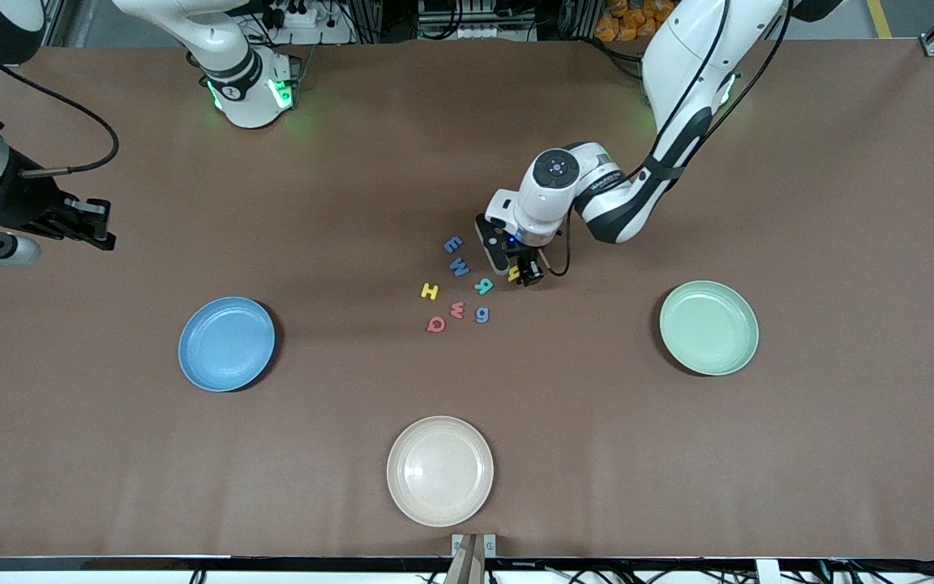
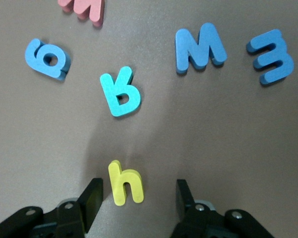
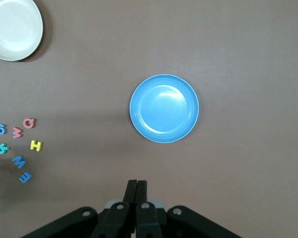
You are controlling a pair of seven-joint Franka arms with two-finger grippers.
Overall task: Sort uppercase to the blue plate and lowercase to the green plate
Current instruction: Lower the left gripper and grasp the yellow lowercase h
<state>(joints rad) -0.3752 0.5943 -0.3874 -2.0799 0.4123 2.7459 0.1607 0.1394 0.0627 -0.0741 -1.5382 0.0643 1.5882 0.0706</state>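
The yellow h is seen flat on the brown table, framed between the parted fingers of the left gripper; a gap is visible on each side of the letter, so nothing is clamped. In the front view the gripper is lowered at about 2 o'clock of the letter cluster. From the teal R, the other letters are arranged as on a dial: the blue M at 10 o'clock, the blue m farther out at 11, the yellow H at 9, the red w at 8, the red Q farther out at 8, and the blue g at 6. No letter is on a plate. The blue plate is set toward the right arm's end of the table, the green plate toward the left arm's end, and a cream plate nearest the front camera. The right gripper is held aloft with its fingers pressed together on nothing, the blue plate below in its wrist view; that arm is seen waiting.
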